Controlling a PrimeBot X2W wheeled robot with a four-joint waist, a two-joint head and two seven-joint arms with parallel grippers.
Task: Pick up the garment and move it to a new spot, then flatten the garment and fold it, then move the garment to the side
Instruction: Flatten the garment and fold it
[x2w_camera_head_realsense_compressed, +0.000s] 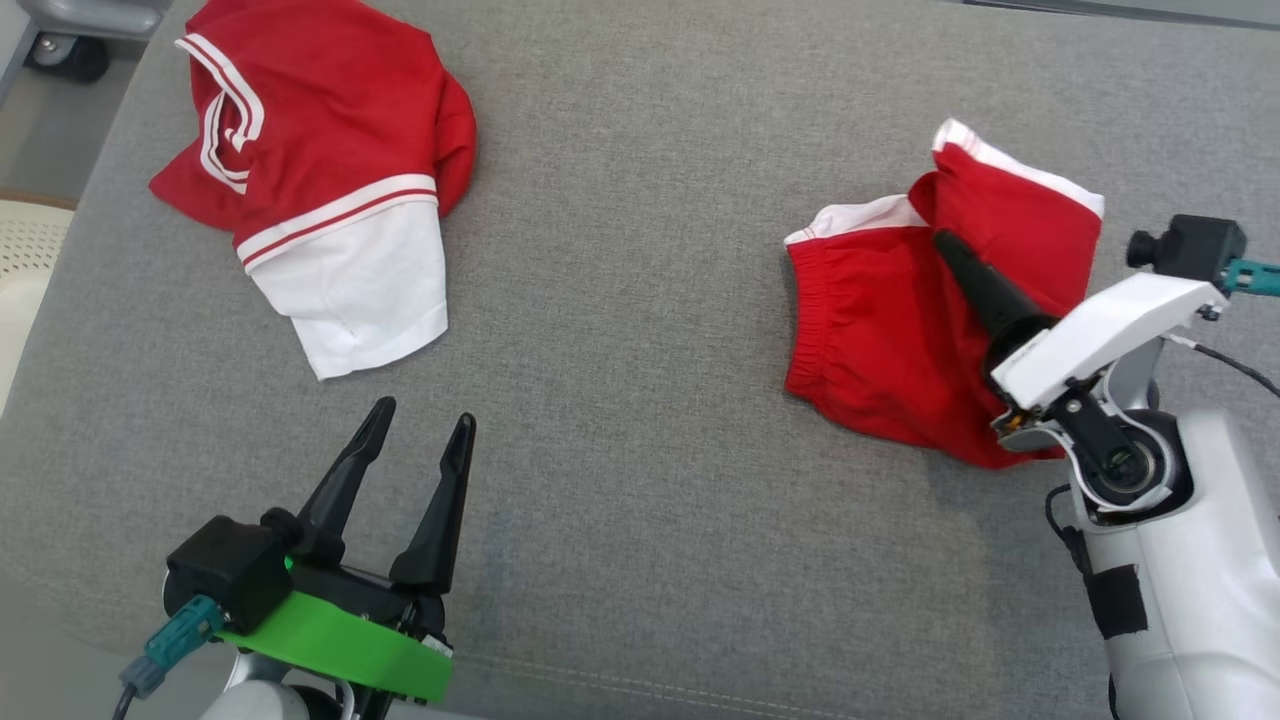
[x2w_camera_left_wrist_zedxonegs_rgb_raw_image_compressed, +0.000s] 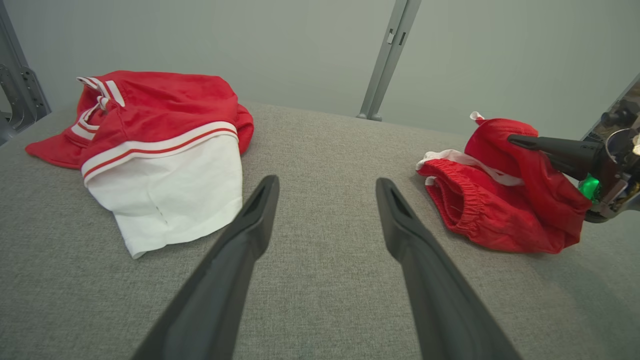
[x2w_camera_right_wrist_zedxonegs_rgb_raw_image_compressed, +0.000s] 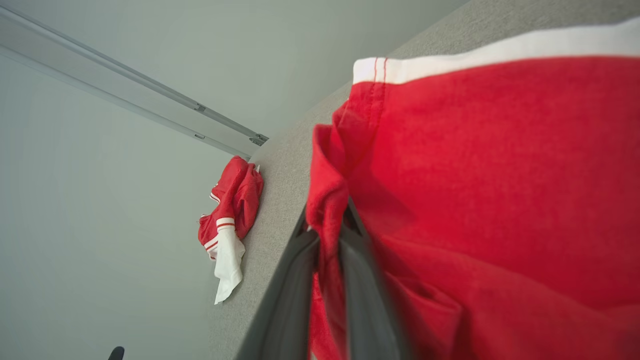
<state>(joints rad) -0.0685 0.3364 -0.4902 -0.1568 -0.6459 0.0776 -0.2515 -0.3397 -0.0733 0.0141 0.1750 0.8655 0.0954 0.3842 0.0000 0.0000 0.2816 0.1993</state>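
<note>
Crumpled jersey T-shirt (x2w_camera_head_realsense_compressed: 330, 150), red with one white sleeve spread toward the front, lies at the far left corner of the grey fabric-covered surface (x2w_camera_head_realsense_compressed: 640, 300). The left gripper (x2w_camera_head_realsense_compressed: 423, 413) hovers near the front edge, just short of that sleeve, its fingers spread wide and empty. The right gripper (x2w_camera_head_realsense_compressed: 948, 243), by the right edge, is pinched tight on a fold of the red shorts (x2w_camera_head_realsense_compressed: 880, 340), well apart from the shirt.

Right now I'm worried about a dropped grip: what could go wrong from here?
The right gripper pinches only one thin fold of the red elastic-waisted shorts with white trim, so it may slip out. Being bunched, they may hang twisted and land crumpled on the grey fabric surface.
</note>
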